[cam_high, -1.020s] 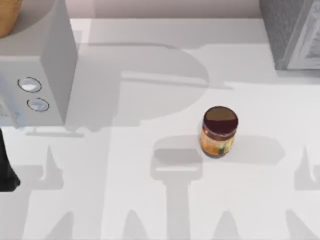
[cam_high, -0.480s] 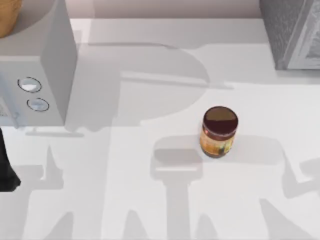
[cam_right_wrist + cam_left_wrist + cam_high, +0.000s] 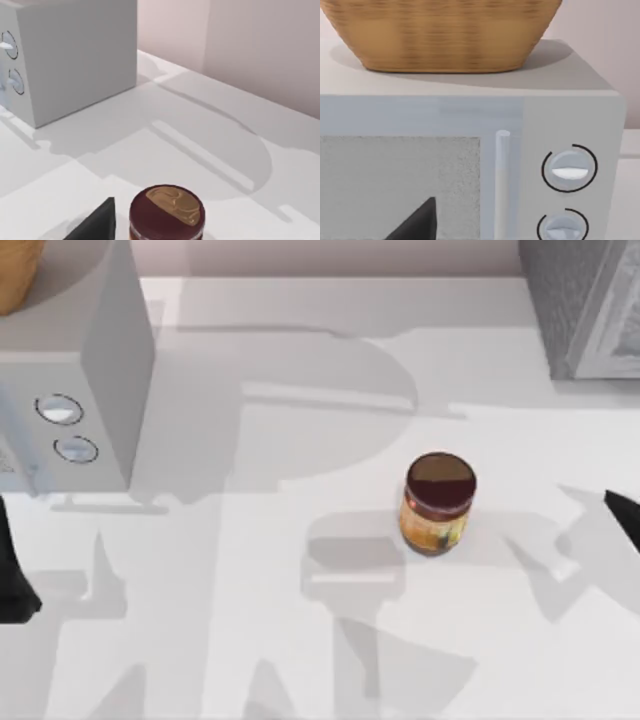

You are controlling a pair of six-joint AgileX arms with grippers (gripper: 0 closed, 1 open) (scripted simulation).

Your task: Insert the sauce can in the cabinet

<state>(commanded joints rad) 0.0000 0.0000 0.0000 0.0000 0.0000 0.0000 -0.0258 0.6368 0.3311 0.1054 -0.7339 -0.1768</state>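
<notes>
At the top view's left edge sits the left gripper [image 3: 12,580], fingers' state untellable, below the white box [image 3: 70,390]; the can [image 3: 437,503] stands upright right of centre on the surface [image 3: 250,590], cabinet [image 3: 585,305] upper right, right gripper [image 3: 625,515] at the right edge, likewise untellable.

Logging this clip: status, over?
Right gripper at table's right edge, beside sauce can. Left gripper parked at left edge. Can upright, untouched, mid-table. Cabinet far right; path between looks clear.

Sauce can [image 3: 437,504] mid-table; cabinet [image 3: 585,305] behind, right.
</notes>
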